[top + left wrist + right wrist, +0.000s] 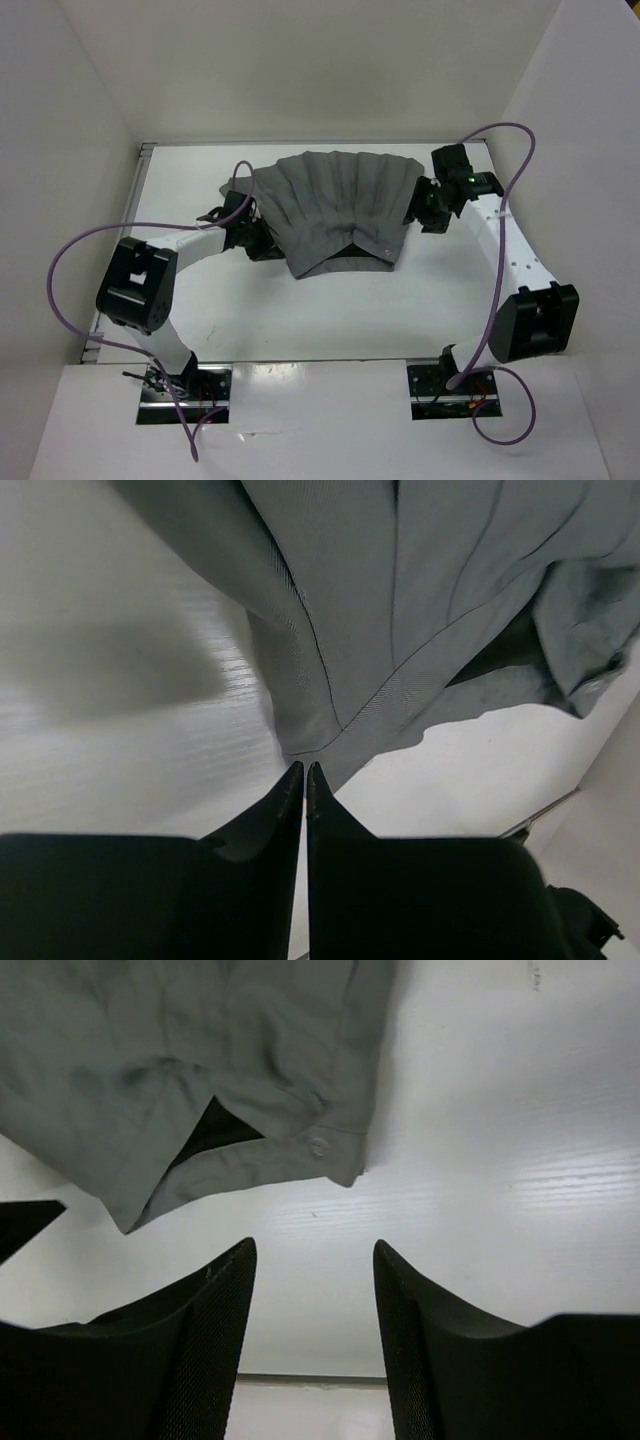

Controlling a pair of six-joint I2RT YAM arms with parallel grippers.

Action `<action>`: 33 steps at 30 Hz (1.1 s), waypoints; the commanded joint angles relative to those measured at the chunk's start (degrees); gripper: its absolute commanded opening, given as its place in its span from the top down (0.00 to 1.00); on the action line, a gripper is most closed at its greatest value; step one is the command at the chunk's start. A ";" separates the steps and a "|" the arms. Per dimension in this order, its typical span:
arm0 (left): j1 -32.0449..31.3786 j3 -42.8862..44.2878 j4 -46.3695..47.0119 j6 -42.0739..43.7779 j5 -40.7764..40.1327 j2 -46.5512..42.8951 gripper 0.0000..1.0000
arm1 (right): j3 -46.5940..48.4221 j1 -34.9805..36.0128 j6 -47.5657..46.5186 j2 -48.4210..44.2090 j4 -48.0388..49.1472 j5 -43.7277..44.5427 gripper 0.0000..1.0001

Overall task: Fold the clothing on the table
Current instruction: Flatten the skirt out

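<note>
- Clothing (335,210): grey pleated skirt, flat on the white counter (330,320), centred and toward 12 o'clock in the top view.
- Wide flared edge at 12 o'clock; narrow end at 6 o'clock, with a dark opening showing there.
- Small button (318,1146) near the garment's corner in the right wrist view.
- Left pincer (305,772): at the skirt's 8 o'clock edge, fingers all but together with only a thin slit between them. No cloth seen between them. Tips sit right at the hem corner; cannot tell if they touch it.
- Right pincer (312,1245): at the skirt's 3 o'clock edge, jaws apart, bare counter visible between them, gripping nothing. The garment corner lies just off the tips, at 12 o'clock in the wrist view.
</note>
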 commanded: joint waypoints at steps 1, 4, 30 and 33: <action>-2.92 1.97 2.10 1.41 3.06 3.93 0.91 | 0.52 5.22 2.65 1.08 0.11 6.96 0.44; -4.15 2.68 2.10 0.27 3.06 4.03 0.91 | -4.92 5.76 3.88 4.76 4.14 8.27 0.44; -4.69 1.01 2.19 0.79 2.44 2.88 0.91 | 2.25 9.79 4.42 20.89 12.14 3.46 1.00; -4.69 1.01 2.19 0.79 2.44 3.41 0.91 | 9.78 12.16 3.89 19.28 12.85 -5.47 1.00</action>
